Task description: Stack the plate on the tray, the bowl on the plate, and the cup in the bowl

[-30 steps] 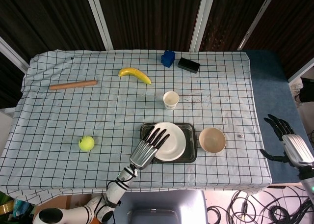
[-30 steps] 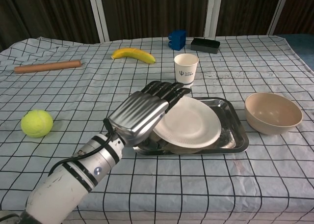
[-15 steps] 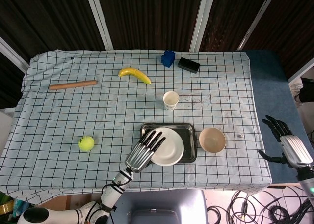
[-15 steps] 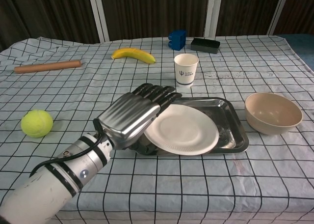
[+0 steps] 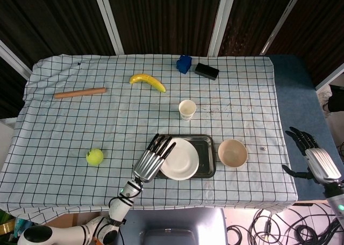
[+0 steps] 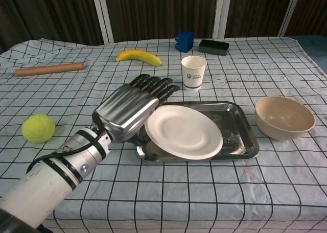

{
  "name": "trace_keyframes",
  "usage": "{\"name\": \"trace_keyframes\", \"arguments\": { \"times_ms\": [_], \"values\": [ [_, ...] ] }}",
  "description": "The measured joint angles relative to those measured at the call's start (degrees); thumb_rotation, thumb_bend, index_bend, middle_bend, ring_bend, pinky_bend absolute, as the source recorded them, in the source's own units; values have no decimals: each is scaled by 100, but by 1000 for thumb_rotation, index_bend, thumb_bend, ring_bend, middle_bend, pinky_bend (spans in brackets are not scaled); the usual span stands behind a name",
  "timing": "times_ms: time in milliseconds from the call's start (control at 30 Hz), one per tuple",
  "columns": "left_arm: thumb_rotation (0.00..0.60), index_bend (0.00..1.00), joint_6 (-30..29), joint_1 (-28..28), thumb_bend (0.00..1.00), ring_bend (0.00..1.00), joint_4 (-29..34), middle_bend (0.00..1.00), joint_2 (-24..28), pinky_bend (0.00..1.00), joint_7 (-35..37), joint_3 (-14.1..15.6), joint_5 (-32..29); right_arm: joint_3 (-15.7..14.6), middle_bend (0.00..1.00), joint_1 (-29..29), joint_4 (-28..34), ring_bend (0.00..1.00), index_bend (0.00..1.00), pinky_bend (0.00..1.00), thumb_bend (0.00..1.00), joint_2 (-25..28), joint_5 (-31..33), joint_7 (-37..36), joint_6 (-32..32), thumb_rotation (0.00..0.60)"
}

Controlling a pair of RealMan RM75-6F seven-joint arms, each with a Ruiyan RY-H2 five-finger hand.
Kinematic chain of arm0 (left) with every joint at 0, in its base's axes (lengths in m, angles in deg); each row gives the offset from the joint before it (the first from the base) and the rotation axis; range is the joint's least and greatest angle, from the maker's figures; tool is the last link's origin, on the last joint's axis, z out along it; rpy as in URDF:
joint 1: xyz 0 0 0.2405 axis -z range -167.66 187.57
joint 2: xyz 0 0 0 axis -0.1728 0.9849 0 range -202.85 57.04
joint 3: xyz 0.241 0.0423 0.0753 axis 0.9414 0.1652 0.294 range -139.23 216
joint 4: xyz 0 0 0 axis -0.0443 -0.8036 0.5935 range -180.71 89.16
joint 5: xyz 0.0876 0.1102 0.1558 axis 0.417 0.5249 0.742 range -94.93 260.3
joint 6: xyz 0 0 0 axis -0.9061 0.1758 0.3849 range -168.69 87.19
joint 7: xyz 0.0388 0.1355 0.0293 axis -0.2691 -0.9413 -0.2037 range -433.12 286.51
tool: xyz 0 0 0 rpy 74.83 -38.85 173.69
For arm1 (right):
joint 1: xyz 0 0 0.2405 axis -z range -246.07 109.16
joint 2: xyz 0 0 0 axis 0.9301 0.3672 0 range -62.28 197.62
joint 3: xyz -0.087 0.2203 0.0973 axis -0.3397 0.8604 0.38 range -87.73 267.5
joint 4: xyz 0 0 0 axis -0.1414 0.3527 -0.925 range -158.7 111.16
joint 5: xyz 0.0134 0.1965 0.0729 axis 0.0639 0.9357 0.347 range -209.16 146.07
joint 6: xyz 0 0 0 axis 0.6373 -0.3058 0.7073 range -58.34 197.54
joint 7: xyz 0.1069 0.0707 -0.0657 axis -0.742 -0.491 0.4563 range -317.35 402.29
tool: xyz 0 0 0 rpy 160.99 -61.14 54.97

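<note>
The white plate (image 5: 180,159) (image 6: 186,133) lies over the left part of the metal tray (image 5: 207,148) (image 6: 240,128), overhanging its left rim. My left hand (image 5: 152,160) (image 6: 127,113) is at the plate's left edge, fingers stretched flat above it and thumb tucked beneath, holding it by its edge. The beige bowl (image 5: 232,152) (image 6: 284,117) stands on the cloth just right of the tray. The paper cup (image 5: 187,109) (image 6: 193,72) is upright behind the tray. My right hand (image 5: 314,160) hangs off the table's right side, fingers apart and holding nothing.
A tennis ball (image 5: 94,157) lies left of my left hand. Further back are a banana (image 5: 148,81), a wooden stick (image 5: 79,93), a blue object (image 5: 184,63) and a black box (image 5: 206,71). The table's front edge runs just below the tray.
My left hand has drawn back to the left, and the plate is still tilted, its left edge held up by that hand. The right hand barely moved.
</note>
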Motion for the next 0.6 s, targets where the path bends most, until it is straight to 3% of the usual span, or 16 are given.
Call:
{"name": "trace_keyframes", "arguments": {
  "times_ms": [200,433,600],
  "values": [
    [600,0,32,-5,384,0,117,0,66,0,-586,2,-94,-4,0,-1,22,0,0,0,182,7,-17,-3,7,600],
    [600,0,-154,31,250,0,-272,0,-95,0,-983,-52,-86,-15,0,4,32,0,0,0,183,18,-36,-8,18,600],
    [600,0,-445,109,243,0,-752,0,-213,0,-956,-90,96,-22,0,4,14,0,0,0,182,21,-42,-25,14,600]
  ]
}}
